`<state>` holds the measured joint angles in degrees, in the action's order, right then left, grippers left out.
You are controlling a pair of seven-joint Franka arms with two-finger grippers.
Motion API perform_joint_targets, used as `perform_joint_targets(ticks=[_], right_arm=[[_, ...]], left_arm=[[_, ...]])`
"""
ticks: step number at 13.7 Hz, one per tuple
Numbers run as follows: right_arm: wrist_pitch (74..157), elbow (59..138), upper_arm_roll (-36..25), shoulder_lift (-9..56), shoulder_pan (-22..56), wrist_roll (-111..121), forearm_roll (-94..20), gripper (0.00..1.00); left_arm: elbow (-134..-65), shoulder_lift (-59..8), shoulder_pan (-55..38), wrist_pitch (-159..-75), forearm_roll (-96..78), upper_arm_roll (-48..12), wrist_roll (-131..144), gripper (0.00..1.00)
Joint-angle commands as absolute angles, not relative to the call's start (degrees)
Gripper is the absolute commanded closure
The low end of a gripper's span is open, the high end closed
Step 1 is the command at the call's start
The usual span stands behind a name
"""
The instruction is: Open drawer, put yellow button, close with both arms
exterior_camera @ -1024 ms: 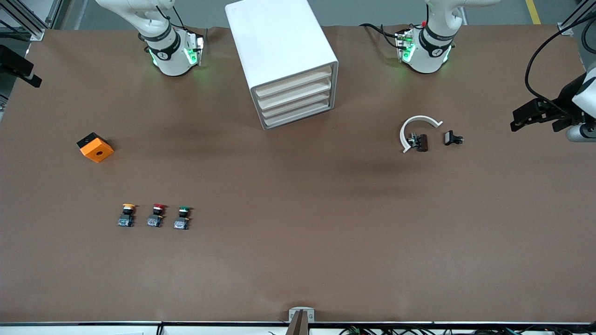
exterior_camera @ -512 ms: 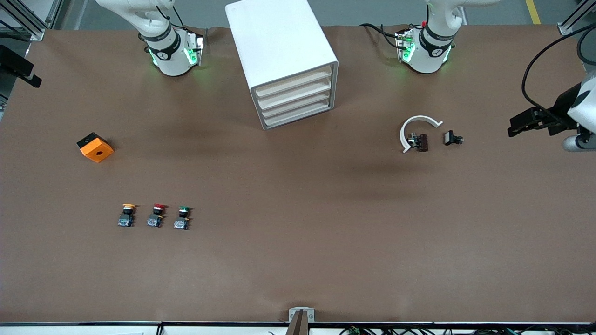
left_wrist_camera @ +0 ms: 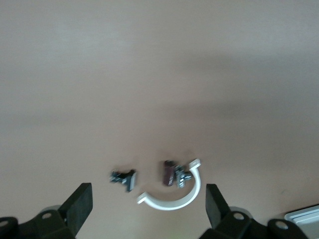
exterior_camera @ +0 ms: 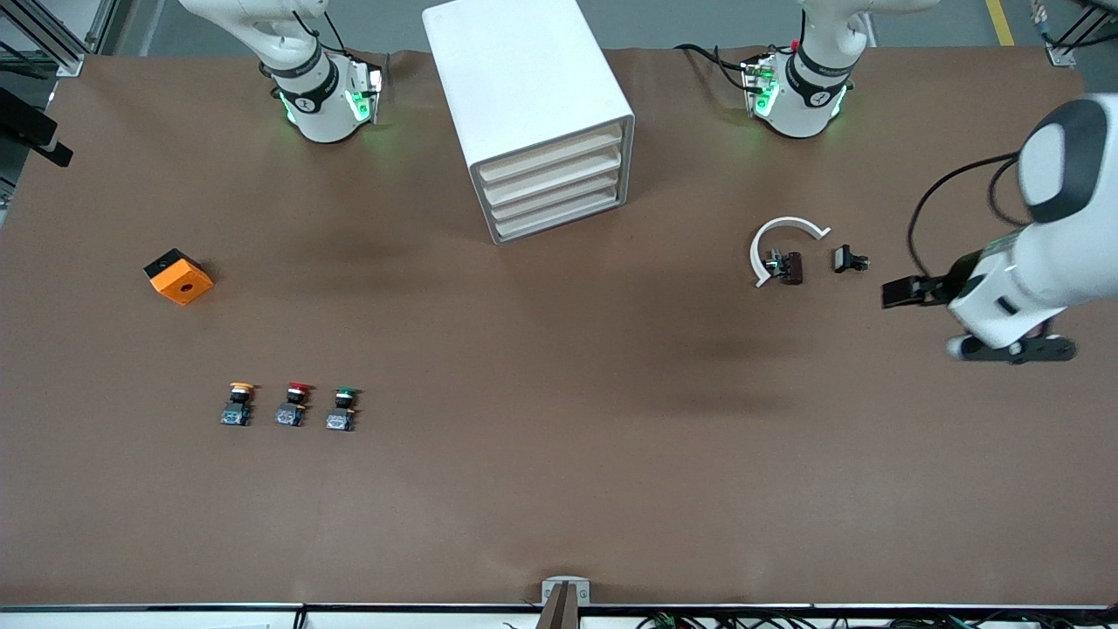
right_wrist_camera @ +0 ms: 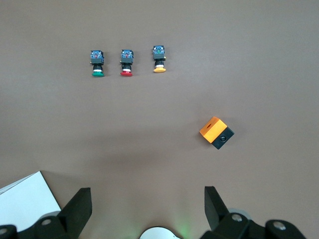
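Observation:
The white cabinet (exterior_camera: 524, 79) stands between the two arm bases, and its uppermost drawer (exterior_camera: 550, 152) is shut. Well nearer the front camera, toward the right arm's end, the yellow button (exterior_camera: 240, 404) stands in a row with a red-capped and a green-capped one; it also shows in the right wrist view (right_wrist_camera: 159, 59). My left gripper (exterior_camera: 904, 291) hangs open and empty over the table toward the left arm's end, beside some small parts; its wrist view shows the jaws wide apart (left_wrist_camera: 148, 188). My right gripper (right_wrist_camera: 145, 194) is open and empty, high over the table, where the arm waits.
A white C-shaped clip (exterior_camera: 782, 238) lies with a dark connector (exterior_camera: 791, 267) and a small black part (exterior_camera: 849, 259) close to the left gripper. An orange and black block (exterior_camera: 178, 276) sits toward the right arm's end. The yellow button and green button (exterior_camera: 343, 408) flank the red one.
The left arm has swung in from the table's edge, carrying its open gripper down toward the small parts. The right arm and all objects have stayed put.

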<state>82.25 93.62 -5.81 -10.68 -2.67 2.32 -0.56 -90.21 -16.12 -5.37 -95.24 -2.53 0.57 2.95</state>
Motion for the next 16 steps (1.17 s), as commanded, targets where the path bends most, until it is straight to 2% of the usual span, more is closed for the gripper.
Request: perform_joint_targets(ticks=[1,4,7,9,12,14,16], right_arm=[[82.27,93.09,-5.62,-11.34,-2.99,1.58,-0.44,0.0],[82.44,92.2,-5.8,-9.94,-4.04,1.67,-0.26,0.0],[82.7,91.76,-5.71,-5.64,-4.31,1.23,0.96,0.0],[84.72,91.23,-5.8,0.41,-4.74,1.67,0.62,0.0],[87.27,89.56,-5.8,6.21,-5.19,2.99,1.32,0.0],[90.15,88.69,-5.8,9.39,-5.89,2.99,1.76,0.0],[96.47,89.55,-5.71,11.07,-5.63,2.29,1.15,0.0]], left_arm=[[-89.03,-20.29,-8.42,-97.99,-4.39,0.35,8.84,0.0],[-88.68,-23.28,-12.55,-99.14,-7.37,0.18,22.54,0.0],[-88.59,-24.43,-17.57,-99.23,-11.32,0.09,37.47,0.0],[-88.51,-25.57,-20.55,-99.14,-17.63,0.09,50.03,0.0],[-86.22,-28.82,-21.35,-98.27,-28.52,-0.09,64.03,0.0],[-86.05,-30.93,-21.53,-94.59,-34.78,-0.26,73.69,0.0],[-84.13,-33.3,-21.97,-88.1,-38.04,-0.88,82.14,0.0]])
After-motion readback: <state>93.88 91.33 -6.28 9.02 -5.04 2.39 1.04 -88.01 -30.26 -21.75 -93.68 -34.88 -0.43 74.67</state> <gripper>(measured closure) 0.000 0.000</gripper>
